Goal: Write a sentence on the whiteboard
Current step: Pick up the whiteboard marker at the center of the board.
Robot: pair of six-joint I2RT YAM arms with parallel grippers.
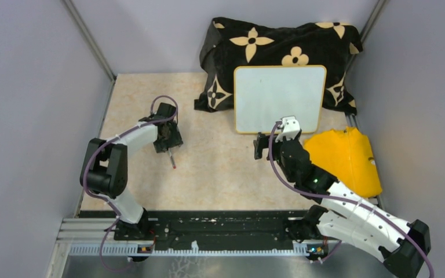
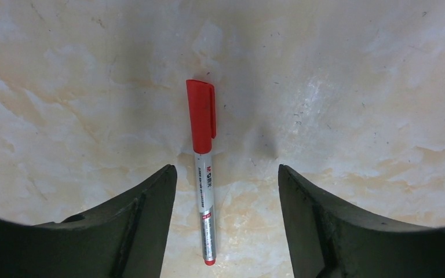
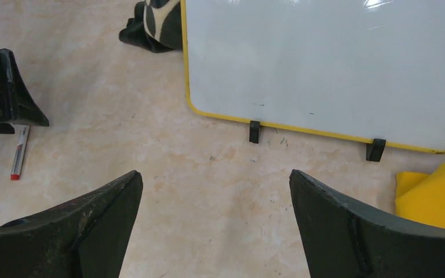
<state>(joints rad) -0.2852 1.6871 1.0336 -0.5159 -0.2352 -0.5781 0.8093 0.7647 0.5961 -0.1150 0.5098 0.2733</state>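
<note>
**Marker to be gripped on the barrel, clear of the cap**

At the left, the left claw (image 2: 226, 174) is partly open and closing just above the surface (image 1: 220, 174), with the red marker (image 2: 203, 145) lying flat between its jaws. The marker is not centred in the gap and sits nearer one jaw. A small sideways correction is advised before the claw is lowered, so that the marker is not pushed or rolled as the jaws close. The grip is best taken on the silver barrel. The red cap is still on and will probably have to be pulled off before anything can be written.

Further right, the right claw (image 3: 215, 176) is spread wide and nothing is held in it. It is placed near the lower edge of the whiteboard (image 3: 336, 63). The whiteboard is propped against a black flowered cloth (image 1: 278, 43) at the back, and no writing is seen on it. A yellow cloth (image 1: 347, 159) lies at the far right.
</note>
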